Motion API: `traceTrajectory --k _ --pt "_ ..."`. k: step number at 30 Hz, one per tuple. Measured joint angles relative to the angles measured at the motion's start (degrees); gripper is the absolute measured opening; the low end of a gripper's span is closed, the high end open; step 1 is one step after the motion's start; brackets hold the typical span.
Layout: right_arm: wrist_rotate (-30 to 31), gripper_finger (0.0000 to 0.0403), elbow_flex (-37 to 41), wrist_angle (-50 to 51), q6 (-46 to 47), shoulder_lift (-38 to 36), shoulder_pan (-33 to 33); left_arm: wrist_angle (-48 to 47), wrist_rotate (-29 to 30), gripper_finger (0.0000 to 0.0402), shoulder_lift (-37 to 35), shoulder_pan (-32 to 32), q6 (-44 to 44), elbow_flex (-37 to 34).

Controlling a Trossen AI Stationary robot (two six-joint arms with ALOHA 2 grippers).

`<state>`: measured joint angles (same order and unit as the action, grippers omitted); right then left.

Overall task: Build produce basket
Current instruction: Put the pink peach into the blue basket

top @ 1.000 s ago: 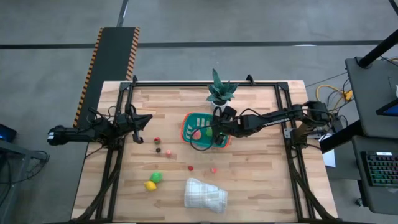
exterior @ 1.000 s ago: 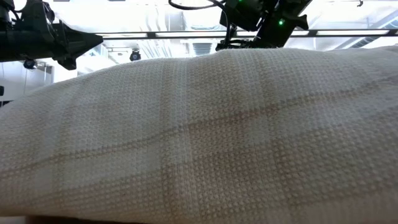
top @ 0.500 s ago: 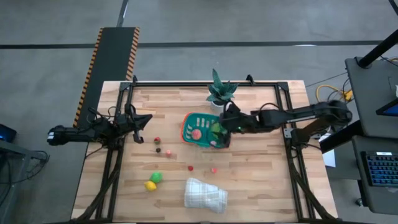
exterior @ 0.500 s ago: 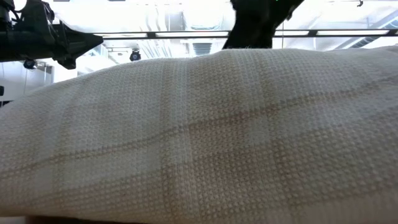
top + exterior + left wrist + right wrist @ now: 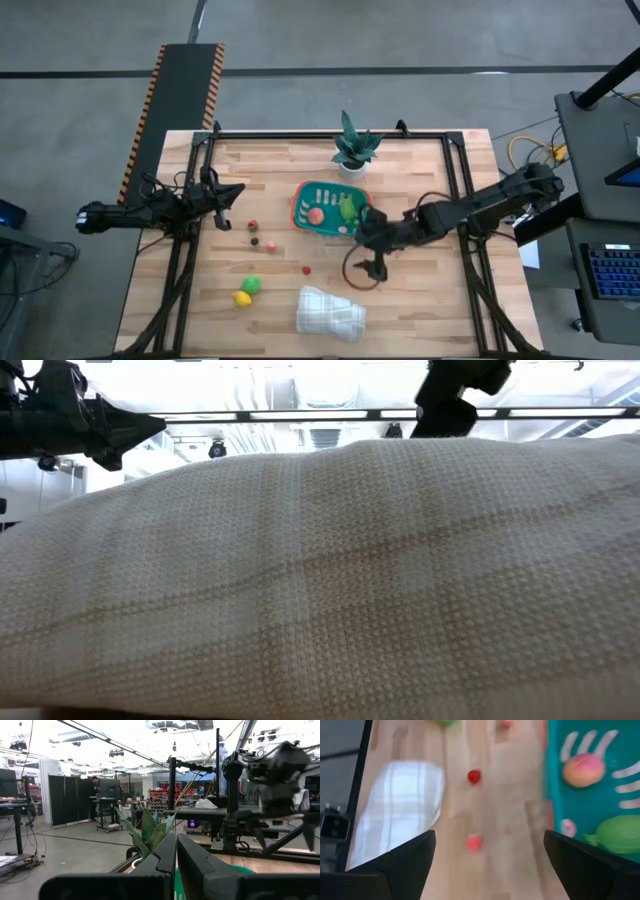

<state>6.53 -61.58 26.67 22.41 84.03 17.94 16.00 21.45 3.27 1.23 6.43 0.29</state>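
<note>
The teal basket (image 5: 327, 208) with its orange rim stands mid-table and holds a pink piece (image 5: 315, 214) and a green piece (image 5: 347, 208). My right gripper (image 5: 362, 238) hangs open just off the basket's near right corner, nothing between its fingers (image 5: 487, 840). On the bare wood lie a red berry (image 5: 474, 776), a pink berry (image 5: 474, 842), dark berries (image 5: 262, 241), a green piece (image 5: 253, 285) and a yellow piece (image 5: 241, 297). My left gripper (image 5: 232, 195) waits shut at the table's left edge.
A folded white cloth (image 5: 330, 312) lies near the front edge and fills the low view. A potted plant (image 5: 352, 150) stands behind the basket. A black cable loop (image 5: 360, 270) hangs below my right arm. Black frame rails run along the table's edges.
My right gripper has left its place over the basket, swinging toward the near edge and rising. The green piece now shows uncovered in the basket beside the pink one.
</note>
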Motion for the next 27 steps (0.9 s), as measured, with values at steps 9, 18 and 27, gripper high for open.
traceTrajectory --k 9,18,27 --pt "6.3 0.0363 0.0 -2.7 0.1 9.0 4.9 0.0 0.0 0.0000 0.1 0.0 -0.1 0.0" --pt "6.6 0.0363 -1.6 -7.3 2.6 15.6 6.5 -0.6 -0.1 0.0000 0.0 0.0 -0.1 0.0" --pt "8.0 0.0363 -4.3 -8.3 3.2 20.5 8.4 -0.6 -0.2 0.0000 0.0 0.0 -0.2 0.0"
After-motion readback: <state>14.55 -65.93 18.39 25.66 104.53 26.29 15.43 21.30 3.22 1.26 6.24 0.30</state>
